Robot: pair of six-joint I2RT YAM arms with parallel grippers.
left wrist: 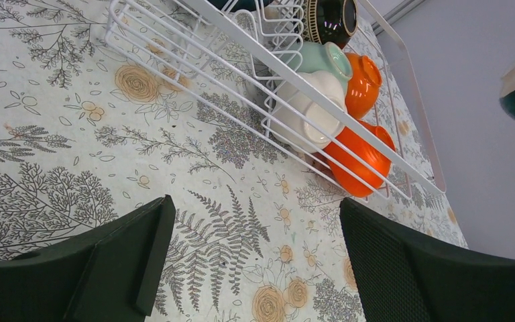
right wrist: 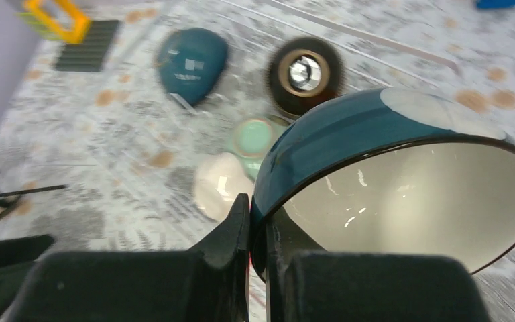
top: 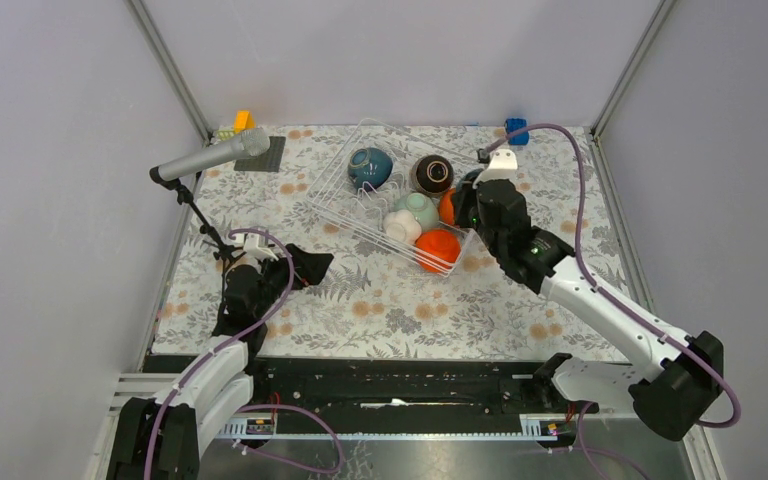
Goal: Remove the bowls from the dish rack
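White-lined teal bowl (right wrist: 409, 194): rim pinched in the right gripper (right wrist: 250, 215) jaws, at the right side of the dish rack (top: 340, 180). The rack sits at the far centre of the surface (top: 380, 310) and holds a dark teal bowl (top: 370, 167), brown bowl (top: 431, 174), mint bowl (top: 418, 209), white bowl (top: 400, 229) and two orange bowls (top: 438, 248). Left gripper (top: 305, 268) is near the left edge, jaws spread, nothing between them.

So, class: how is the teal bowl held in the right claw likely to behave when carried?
Bright highlights on the glaze suggest the held teal bowl is probably slippery. The right claw pinches only one spot of its rim, so it may tilt or swing. It looks ceramic: likely stiff, fairly heavy, and chippable if dropped.
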